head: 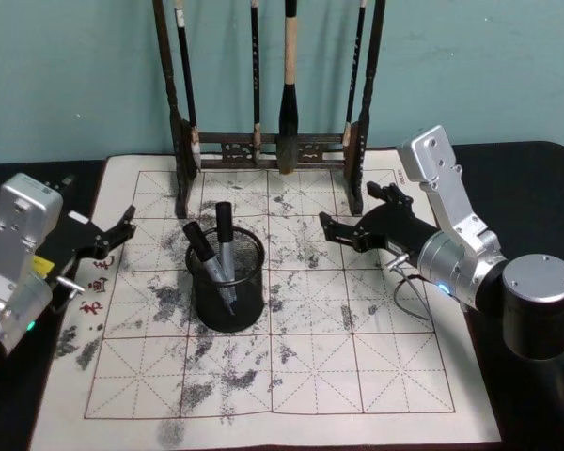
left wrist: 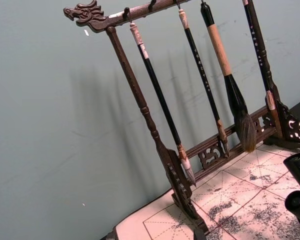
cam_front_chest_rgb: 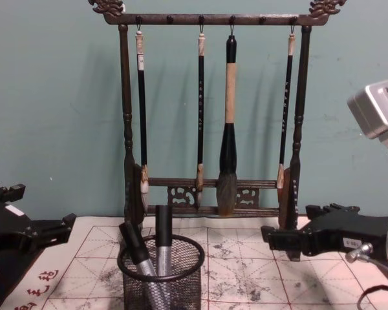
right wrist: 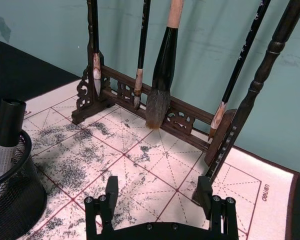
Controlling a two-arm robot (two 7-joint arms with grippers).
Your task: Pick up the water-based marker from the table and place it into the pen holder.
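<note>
The black wire-mesh pen holder (head: pixel 227 293) stands on the cream mat, left of centre, and also appears in the chest view (cam_front_chest_rgb: pixel 160 281) and the right wrist view (right wrist: pixel 12 192). Two grey markers with black caps lean inside it (head: pixel 224 230) (head: pixel 200 242) (cam_front_chest_rgb: pixel 163 236); either could be the water-based marker. My right gripper (head: pixel 355 212) (right wrist: pixel 157 190) (cam_front_chest_rgb: pixel 299 225) hovers open to the right of the holder, apart from it, with nothing between its fingers. My left gripper (head: pixel 111 235) (cam_front_chest_rgb: pixel 35 210) is open at the mat's left edge, holding nothing.
A tall dark wooden brush rack (head: pixel 263 150) (left wrist: pixel 155 135) (right wrist: pixel 190 112) (cam_front_chest_rgb: pixel 213 206) hung with several brushes stands along the mat's back edge, just behind my right gripper. The mat (head: pixel 357 376) has red grid lines and grey ink smudges; its front half is bare.
</note>
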